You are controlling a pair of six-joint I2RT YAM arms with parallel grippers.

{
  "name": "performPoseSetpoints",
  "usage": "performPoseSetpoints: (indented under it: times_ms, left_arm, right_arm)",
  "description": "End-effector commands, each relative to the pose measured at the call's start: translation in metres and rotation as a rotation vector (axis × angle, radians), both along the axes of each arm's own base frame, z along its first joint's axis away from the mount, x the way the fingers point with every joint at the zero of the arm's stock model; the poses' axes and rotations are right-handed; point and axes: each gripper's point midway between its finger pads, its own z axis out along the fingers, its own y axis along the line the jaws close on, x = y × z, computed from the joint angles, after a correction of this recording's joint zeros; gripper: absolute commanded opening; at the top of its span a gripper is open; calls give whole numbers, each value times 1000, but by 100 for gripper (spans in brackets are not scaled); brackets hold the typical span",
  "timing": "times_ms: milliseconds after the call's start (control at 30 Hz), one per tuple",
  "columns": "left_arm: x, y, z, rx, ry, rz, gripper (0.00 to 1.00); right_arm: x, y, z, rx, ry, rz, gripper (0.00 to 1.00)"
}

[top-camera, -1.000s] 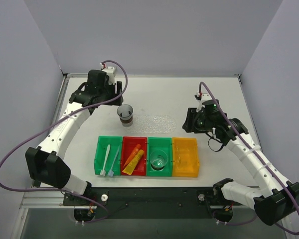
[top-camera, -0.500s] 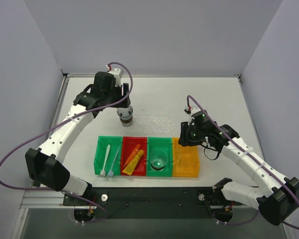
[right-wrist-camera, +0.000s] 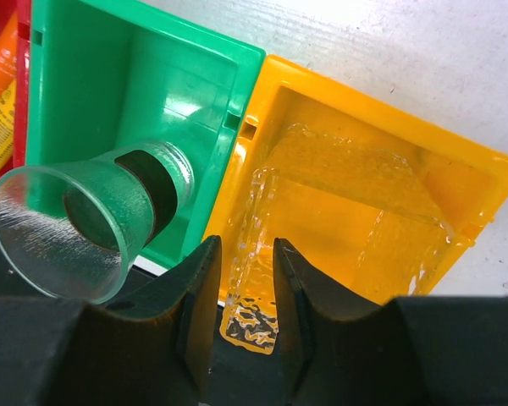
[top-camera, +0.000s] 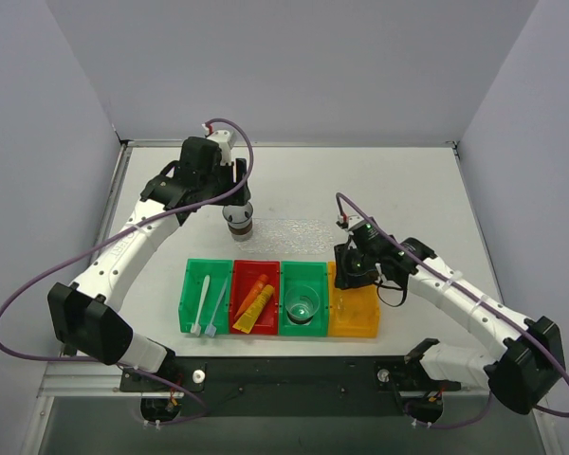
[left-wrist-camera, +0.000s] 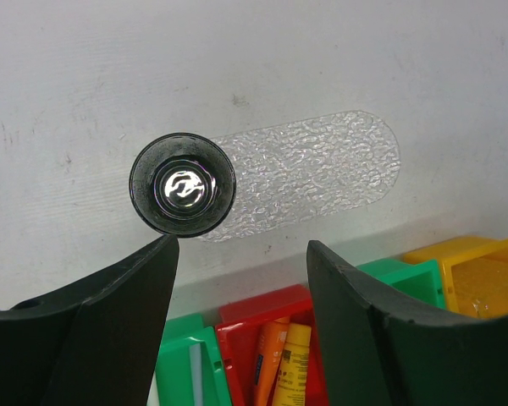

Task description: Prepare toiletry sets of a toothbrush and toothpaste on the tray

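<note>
Now the right gripper (right-wrist-camera: 245, 245) straddles the rim of a clear tray (right-wrist-camera: 339, 186) in the orange bin (right-wrist-camera: 381, 108); clamped, I can't tell. Squeeze squarely before lifting. Left gripper (left-wrist-camera: 241, 245) gapes over the cup (left-wrist-camera: 182, 183).

Cup (top-camera: 238, 218) blocks tray (top-camera: 299, 234) left end; rest of tray open from above; bins (top-camera: 256, 263) alongside

We find four bins side by side near the front of the white bench (top-camera: 408, 180). Leftmost, a green plastic bin (top-camera: 209, 263) holds a slim white toothbrush (top-camera: 202, 305) left of a pale blue toothbrush (top-camera: 215, 308). Next, a red plastic bin (top-camera: 256, 263) holds an orange tapered tube (top-camera: 249, 292) left of a yellow-orange tube (top-camera: 255, 309). Then a second green bin (top-camera: 303, 265) holds a clear round cup (top-camera: 302, 305), and an orange plastic bin (top-camera: 360, 322) has a clear bumpy sheet (right-wrist-camera: 322, 194) leaning inside. Behind the row lies a flat transparent oblong tray (top-camera: 299, 234), with a dark round cup (top-camera: 238, 218) at its left end.
</note>
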Motion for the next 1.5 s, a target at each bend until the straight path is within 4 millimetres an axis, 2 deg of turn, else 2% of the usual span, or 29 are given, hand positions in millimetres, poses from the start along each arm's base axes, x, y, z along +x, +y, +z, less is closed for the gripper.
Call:
performPoseSetpoints:
  times_ms: [0,433,833,1067,1333,1467]
  left_arm:
    - [-2,0,22,-28,-54,11,72]
    - [2,-2,24,-30,-60,7,72]
    - [5,-4,24,-26,-57,1,72]
    - [3,-2,24,-22,-55,4,72]
    - [0,1,26,-17,-61,9,72]
    - [-1,2,28,-16,-66,12,72]
  right_arm:
    - [-5,-1,-13,-38,32,20,26]
    - [-2,-4,-23,-99,29,28,20]
    - [1,-3,-24,-137,26,44,15]
    - [0,-2,-25,-148,40,52,7]
    - [-1,-4,-17,-160,46,37,0]
    - [2,-4,-4,-156,31,13,0]
